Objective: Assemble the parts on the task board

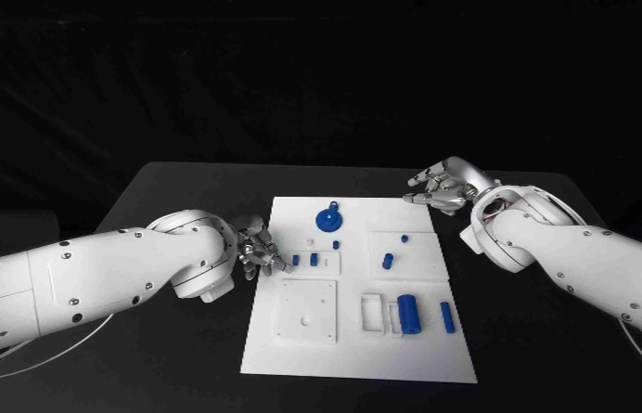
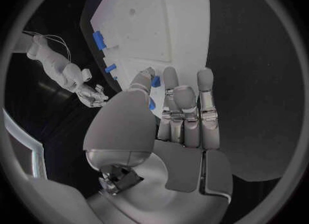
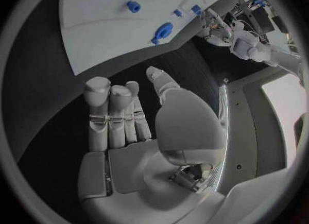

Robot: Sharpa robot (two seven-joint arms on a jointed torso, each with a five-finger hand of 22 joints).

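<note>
At task board point(image 1: 351, 339) edges: left hand point(image 1: 256, 249), right hand point(image 1: 445, 187) fingers nearly closed, empty.

Bare task board point(image 1: 361, 353) near edge; blue parts point(image 1: 408, 313) crowd middle.

One white rectangular task board point(image 1: 359, 339); about eight small blue plastic parts point(image 1: 408, 313); two silver hands point(image 1: 257, 248).
</note>
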